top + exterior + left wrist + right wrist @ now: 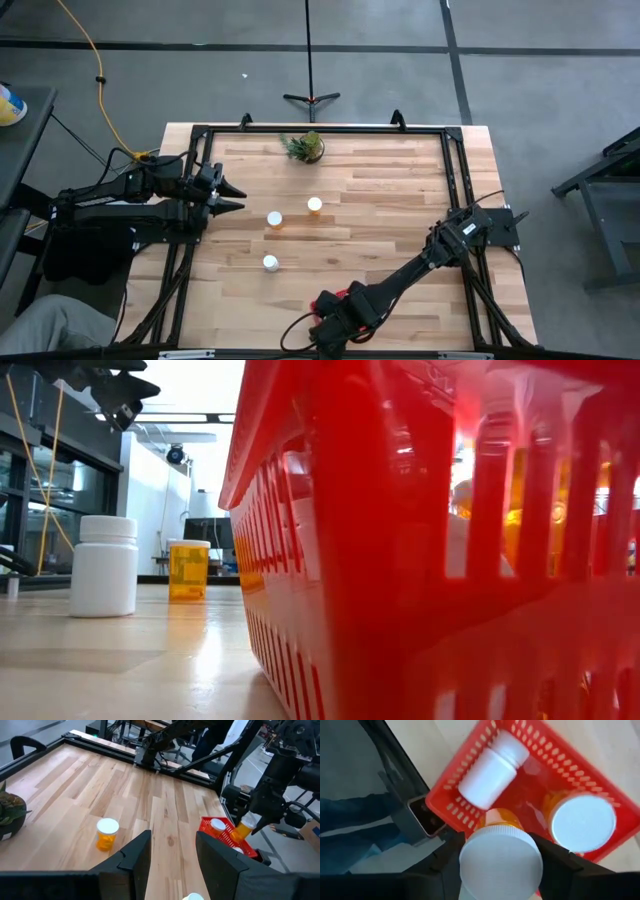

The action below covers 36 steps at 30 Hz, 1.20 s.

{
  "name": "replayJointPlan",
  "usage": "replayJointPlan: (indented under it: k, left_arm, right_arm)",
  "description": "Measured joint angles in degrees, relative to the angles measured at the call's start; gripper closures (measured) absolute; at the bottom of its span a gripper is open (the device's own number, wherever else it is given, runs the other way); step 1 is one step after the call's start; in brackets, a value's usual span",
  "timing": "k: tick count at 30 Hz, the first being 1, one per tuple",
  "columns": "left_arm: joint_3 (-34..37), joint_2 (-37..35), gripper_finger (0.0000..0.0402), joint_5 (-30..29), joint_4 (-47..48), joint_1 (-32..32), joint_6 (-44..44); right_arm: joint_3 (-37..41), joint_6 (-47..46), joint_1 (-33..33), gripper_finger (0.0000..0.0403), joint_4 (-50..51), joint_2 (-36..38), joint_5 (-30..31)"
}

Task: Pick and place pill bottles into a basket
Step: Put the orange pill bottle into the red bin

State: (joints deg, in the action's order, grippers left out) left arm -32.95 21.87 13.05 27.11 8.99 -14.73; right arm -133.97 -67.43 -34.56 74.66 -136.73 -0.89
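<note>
hovering over the basket, right gripper, apparently clutching a pill bottle

Between your right gripper's black fingers sits a translucent orange pill bottle with a round white cap. Just beyond it you see the red perforated plastic basket, holding an all-white plastic bottle and another white-capped orange bottle.
</note>
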Motion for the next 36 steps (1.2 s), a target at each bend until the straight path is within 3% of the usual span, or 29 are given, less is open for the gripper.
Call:
replayJointPlan:
  k: [4,10,22,36]
  left_arm:
    - [0.0,0.0,0.0211,0.01,0.1,-0.02,0.33]
    - [0.0,0.0,0.0211,0.04,0.09,0.0,0.96]
    - [0.0,0.0,0.0211,0.1,0.5,-0.02,0.98]
    - [0.0,0.0,0.0211,0.1,0.74,0.0,1.17]
  right_arm:
    - [0.0,-0.95,-0.16,0.0228,1.24,-0.33,-0.06]
    - [1.33,-1.65,-0.07,0.0215,2.4,-0.37,0.67]
    - [11.72,-3.1,-0.36,0.0215,-3.58,-0.13,-4.15]
    - [11.25,-3.14,-0.31,0.0204,-0.39,0.22,-3.89]
